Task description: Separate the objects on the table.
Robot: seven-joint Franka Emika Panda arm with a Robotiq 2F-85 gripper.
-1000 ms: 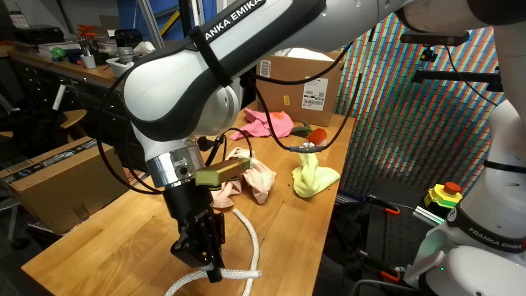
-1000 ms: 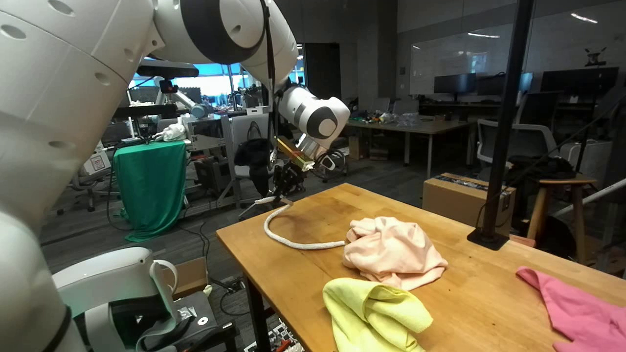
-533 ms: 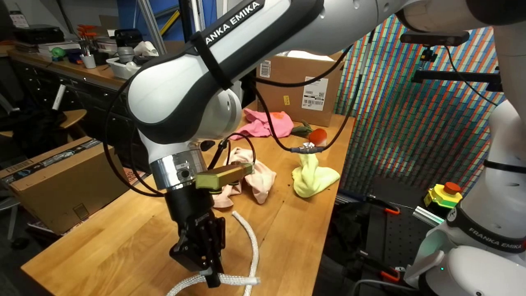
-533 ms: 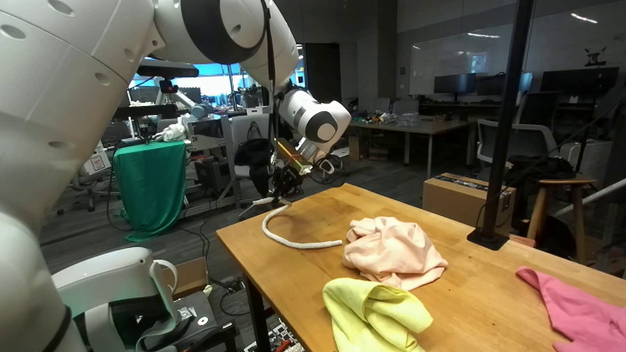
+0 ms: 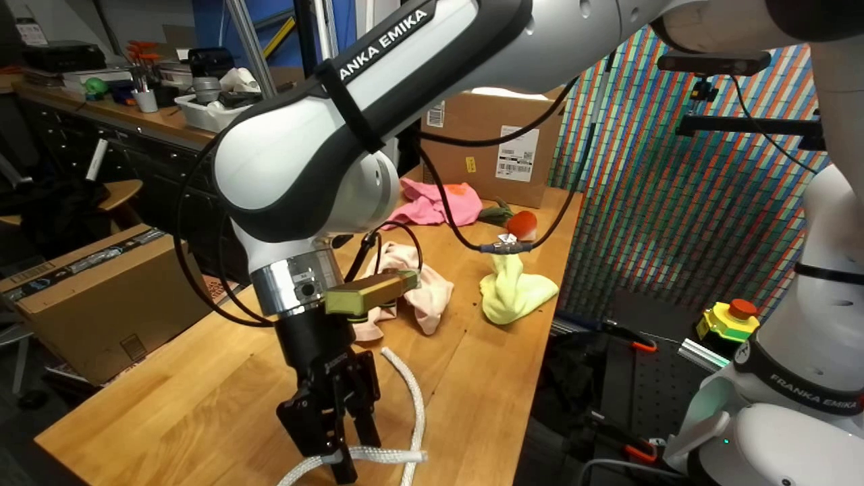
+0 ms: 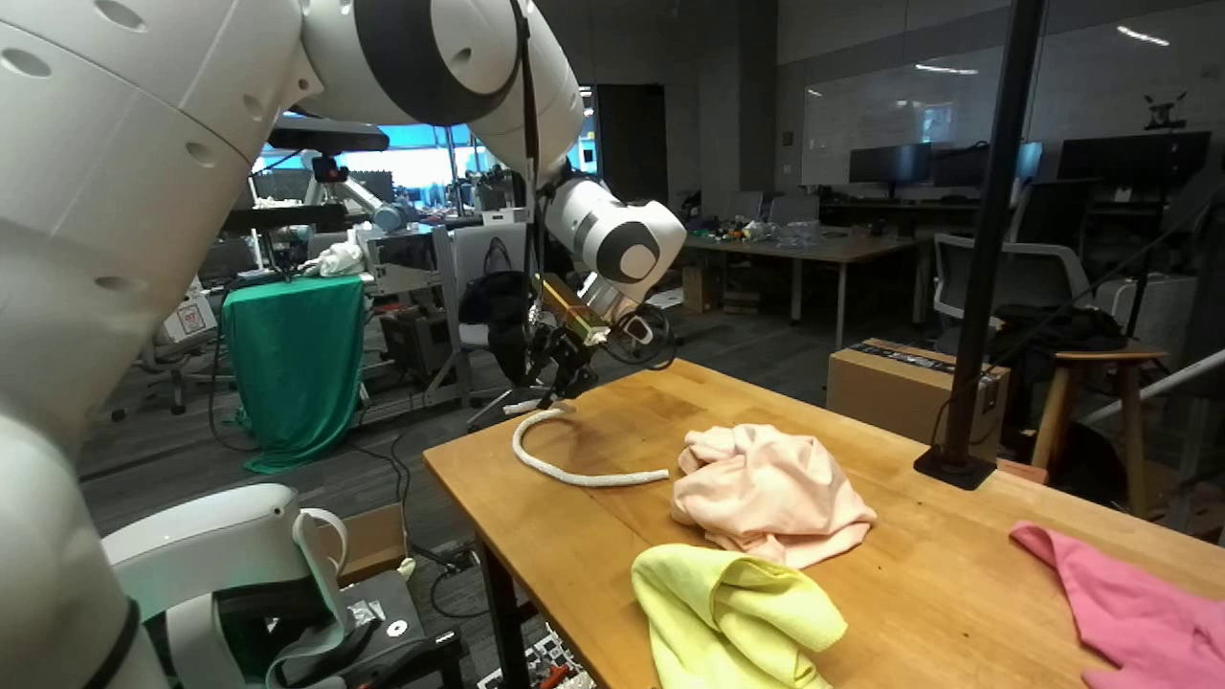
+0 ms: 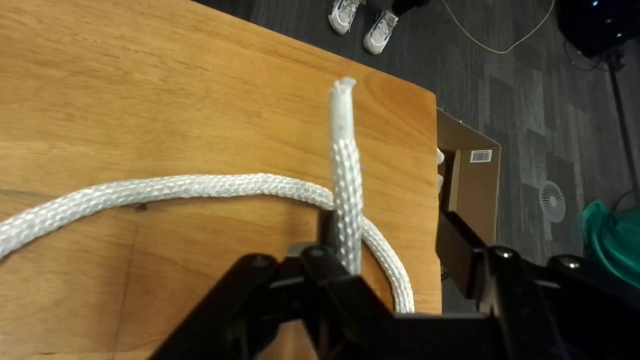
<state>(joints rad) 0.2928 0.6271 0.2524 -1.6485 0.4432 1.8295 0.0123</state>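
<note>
Over the table (image 5: 216, 398) | end effector (image 7: 390, 232) jaws apart | white cord (image 7: 260, 185) cut off in wrist view, contact unclear

Pastels, pink and white on a honey-brown surface (image 7: 175, 115) with streaked wood grain.
The cord (image 7: 215, 186) is white, its weave a fine braid; the peach cloth (image 6: 766, 493), the lemon-yellow cloth (image 6: 746, 622) and the bright pink cloth (image 6: 1129, 593) look mostly plain. The gripper (image 5: 358, 457) is black, the drape (image 6: 292, 373) solid green, and the backdrop (image 5: 641, 223) patterned with small blocks of red, blue, green and white.
</note>
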